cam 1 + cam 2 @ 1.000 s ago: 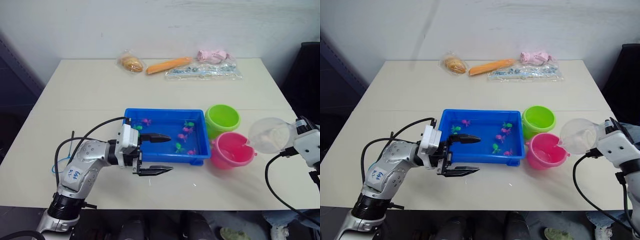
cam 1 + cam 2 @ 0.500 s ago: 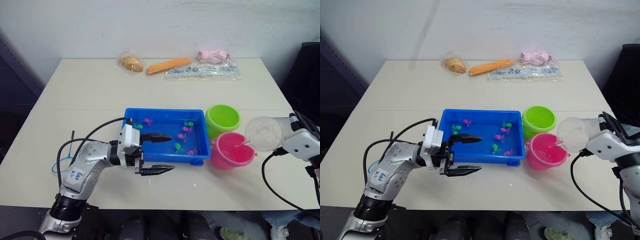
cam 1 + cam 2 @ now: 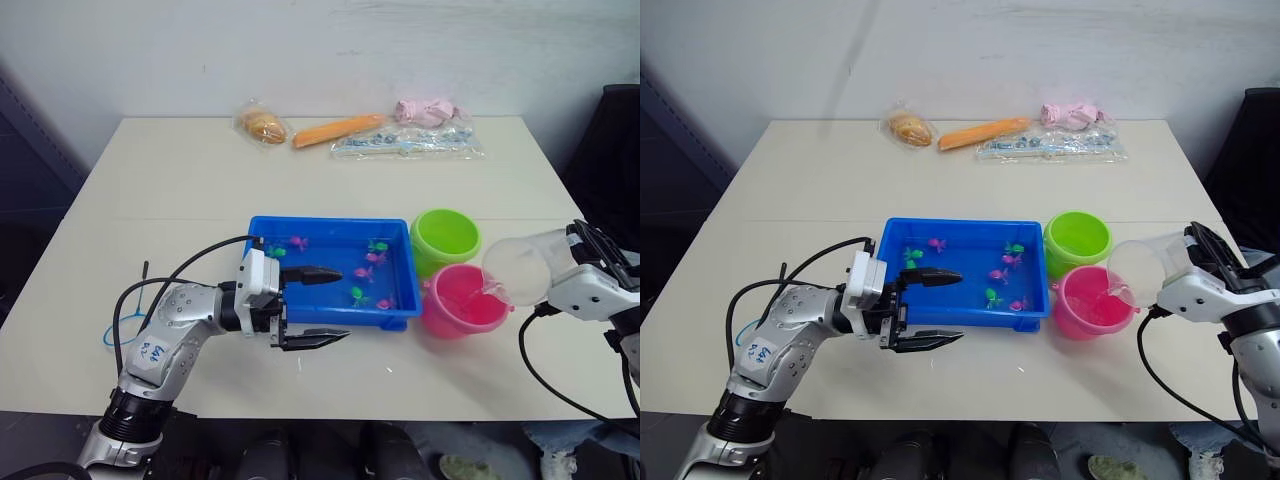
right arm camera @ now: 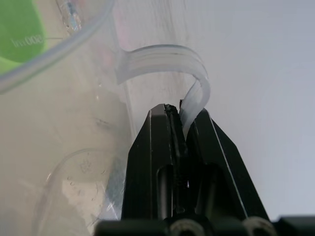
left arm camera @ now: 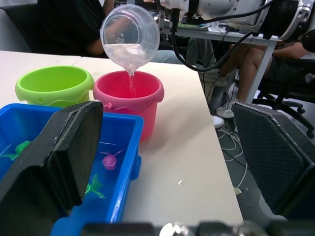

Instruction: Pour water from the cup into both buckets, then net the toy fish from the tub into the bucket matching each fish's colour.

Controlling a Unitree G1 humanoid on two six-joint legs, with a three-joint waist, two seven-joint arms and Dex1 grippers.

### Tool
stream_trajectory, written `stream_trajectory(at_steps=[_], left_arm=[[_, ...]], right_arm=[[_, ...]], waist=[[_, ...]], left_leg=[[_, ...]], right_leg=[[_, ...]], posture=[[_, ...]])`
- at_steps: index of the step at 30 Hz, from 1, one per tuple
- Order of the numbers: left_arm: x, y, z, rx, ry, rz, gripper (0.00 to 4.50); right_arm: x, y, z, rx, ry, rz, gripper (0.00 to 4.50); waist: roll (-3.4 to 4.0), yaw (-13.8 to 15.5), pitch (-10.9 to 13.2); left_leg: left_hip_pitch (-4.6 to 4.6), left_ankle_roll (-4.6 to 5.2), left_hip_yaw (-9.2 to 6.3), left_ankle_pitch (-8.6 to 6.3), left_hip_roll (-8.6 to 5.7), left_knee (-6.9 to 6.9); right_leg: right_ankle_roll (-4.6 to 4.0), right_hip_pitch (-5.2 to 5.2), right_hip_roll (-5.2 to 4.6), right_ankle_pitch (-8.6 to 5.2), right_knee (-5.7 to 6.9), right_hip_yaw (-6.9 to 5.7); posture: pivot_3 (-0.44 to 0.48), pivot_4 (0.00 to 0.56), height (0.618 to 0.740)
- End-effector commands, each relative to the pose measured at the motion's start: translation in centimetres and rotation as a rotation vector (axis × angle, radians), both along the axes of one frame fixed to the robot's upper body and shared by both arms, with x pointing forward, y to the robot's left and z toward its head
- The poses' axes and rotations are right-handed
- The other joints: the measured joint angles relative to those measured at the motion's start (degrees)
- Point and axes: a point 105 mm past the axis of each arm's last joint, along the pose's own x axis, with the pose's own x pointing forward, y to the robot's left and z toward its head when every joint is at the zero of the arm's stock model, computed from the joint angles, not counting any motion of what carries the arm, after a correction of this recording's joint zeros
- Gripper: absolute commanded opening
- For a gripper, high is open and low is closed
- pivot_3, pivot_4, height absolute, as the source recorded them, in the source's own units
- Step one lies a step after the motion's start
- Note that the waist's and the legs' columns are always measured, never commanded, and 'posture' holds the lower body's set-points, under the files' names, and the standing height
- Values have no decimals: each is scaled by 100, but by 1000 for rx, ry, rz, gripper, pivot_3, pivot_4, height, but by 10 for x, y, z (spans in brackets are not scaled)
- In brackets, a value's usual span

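Two buckets (image 3: 445, 236) touching, cup (image 3: 523, 270) over pink rim.

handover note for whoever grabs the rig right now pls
Right hand: shut on the cup's handle, cup tipped, water streaming into the pink bucket.
Left hand: open, holding nothing, at the tub's near edge.
Green bucket stands just behind the pink one, both right of the tub. Whether it holds water cannot be told.
Fish, pink and green, all in the tub.
Still to do: finish the pouring, then net and sort the fish by colour.
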Motion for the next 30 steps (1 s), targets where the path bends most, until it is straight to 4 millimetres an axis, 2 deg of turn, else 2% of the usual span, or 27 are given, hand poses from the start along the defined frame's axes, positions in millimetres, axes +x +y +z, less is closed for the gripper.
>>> stream_trajectory(at_steps=[1,13,15,19,21,24,27,30], left_arm=[[-4,-1,6,-13,-45,-1,4500],[-2,-1,8,-18,-53,11,4500],[-1,-1,8,-18,-55,13,4500],[0,0,7,-18,-58,21,4500],[1,1,7,-19,-58,26,4500],[3,4,8,-29,-57,47,4500],[7,7,12,-49,-55,73,4500],[12,11,17,-73,-53,103,4500]], right_arm=[[-2,2,15,-33,-61,11,40],[-2,0,14,25,-50,28,40],[-2,-4,11,86,-31,24,40],[-3,-11,8,328,-21,48,40],[-5,-15,10,423,-39,48,40],[-6,-33,21,547,-106,0,40],[-1,-40,30,605,-127,-10,40],[14,-41,36,635,-106,-4,40]], waist=[[0,2,0],[0,0,0],[0,0,0],[-5,1,3],[-5,0,3],[-5,1,3],[-5,0,3],[-5,-11,3]], left_leg=[[0,0,0,0,0,0],[0,0,0,0,0,0],[0,0,0,1,0,0],[0,1,-2,1,0,1],[0,2,-2,1,0,1],[0,3,-2,2,0,1],[0,4,-2,2,-1,2],[1,4,-4,2,1,1]], right_leg=[[0,0,0,0,0,0],[0,0,0,0,0,0],[0,0,0,0,0,0],[0,1,0,0,1,0],[0,2,0,0,2,0],[0,2,-1,0,4,0],[0,1,-2,0,5,1],[0,1,-1,0,6,-1]], posture=[[0,150,740],[0,150,740],[0,150,740],[0,150,740],[0,150,740],[0,150,740],[0,150,740],[0,150,740]])
